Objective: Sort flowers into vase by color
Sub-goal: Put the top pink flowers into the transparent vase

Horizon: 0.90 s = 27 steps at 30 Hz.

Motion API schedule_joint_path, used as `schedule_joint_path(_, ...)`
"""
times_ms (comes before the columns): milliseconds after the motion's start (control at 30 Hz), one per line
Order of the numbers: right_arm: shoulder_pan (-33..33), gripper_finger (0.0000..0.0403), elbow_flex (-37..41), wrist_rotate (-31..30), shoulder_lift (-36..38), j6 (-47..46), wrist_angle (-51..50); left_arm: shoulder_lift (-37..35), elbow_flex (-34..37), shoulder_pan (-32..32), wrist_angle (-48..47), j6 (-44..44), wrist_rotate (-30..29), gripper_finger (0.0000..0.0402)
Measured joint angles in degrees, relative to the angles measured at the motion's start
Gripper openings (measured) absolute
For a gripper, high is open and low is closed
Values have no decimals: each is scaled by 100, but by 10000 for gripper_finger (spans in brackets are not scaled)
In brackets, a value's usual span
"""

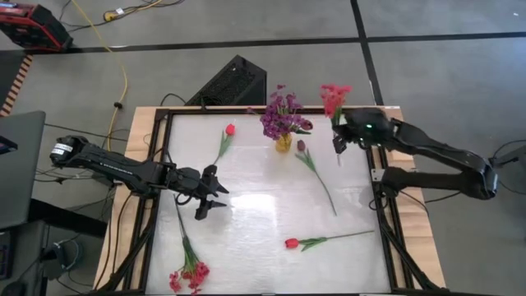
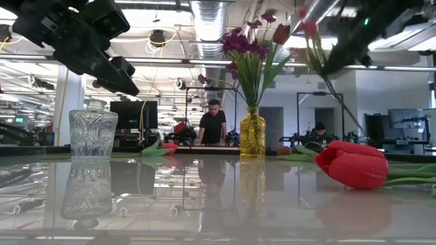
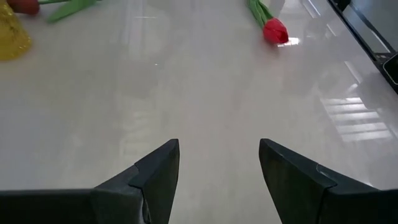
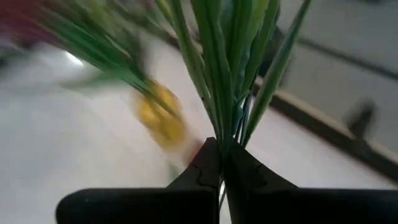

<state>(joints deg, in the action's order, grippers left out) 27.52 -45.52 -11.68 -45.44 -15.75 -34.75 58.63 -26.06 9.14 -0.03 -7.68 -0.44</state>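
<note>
My right gripper [image 1: 338, 140] is shut on a pink-red cluster flower [image 1: 334, 94], held in the air near the table's far right corner, just right of the yellow vase [image 1: 283, 143] that holds purple flowers [image 1: 283, 115]. My left gripper [image 1: 209, 196] hovers open over the table's left middle, touching nothing. Lying flat on the table are a dark maroon tulip [image 1: 301, 145], a red tulip [image 1: 230, 129], another red tulip [image 1: 291, 243] and a second pink-red cluster [image 1: 189, 275]. A clear glass vase [image 2: 93, 133] stands on the table. My right gripper pinches the pink-red cluster's green stems and leaves [image 4: 227, 118] between its two shut fingers [image 4: 205, 165], across the stems. The flower is lifted clear of the table and tilted. Its blooms [image 2: 306, 28] are above the fingers and the stem's lower end [image 1: 339, 159] sticks out past them.
The table has a raised dark frame [image 1: 380, 210] along its edges. A black box [image 1: 230, 82] sits beyond the far edge. The maroon tulip's long stem [image 1: 325, 189] runs across the right middle. Bare tabletop lies between the grippers [image 1: 263, 197].
</note>
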Motion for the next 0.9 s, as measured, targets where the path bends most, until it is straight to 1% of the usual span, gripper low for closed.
schedule_joint_path(167, -680, 31, -7, 746, 679, -33, 1008, 0, 0, -1, 146, 47, -11, 210)
schedule_joint_path(267, -1343, 30, -7, 1140, 808, -112, 1437, 0, 0, -1, 275, 121, 12, 210)
schedule_joint_path(333, -1923, 30, -7, 1153, 723, -85, 1751, 0, 0, -1, 467, 228, 26, 210)
schedule_joint_path(400, -2584, 30, 53, 992, 498, 78, 2355, 0, 0, -1, 715, 331, 47, 210)
schedule_joint_path(467, -3248, 30, 123, 755, 134, 315, 3023, 0, 0, -1, 1059, 388, 49, 210)
schedule_joint_path(533, -3835, 30, 136, 388, -383, 697, 3724, 0, 0, -1, 1461, 434, 65, 210)
schedule_joint_path(633, -4426, 30, 146, -127, -1283, 1341, 4767, 0, 0, -1, 1965, 513, 197, 210)
schedule_joint_path(700, -4599, 30, 143, -188, -1908, 1759, 5663, 0, 0, -1, 2249, 565, 257, 210)
schedule_joint_path(767, -4675, 30, 4, -188, -2556, 2092, 6357, 0, 0, 0, 2423, 642, 274, 210)
schedule_joint_path(900, -4638, 31, -543, -179, -3719, 2588, 6990, 0, 0, -1, 2579, 805, 272, 210)
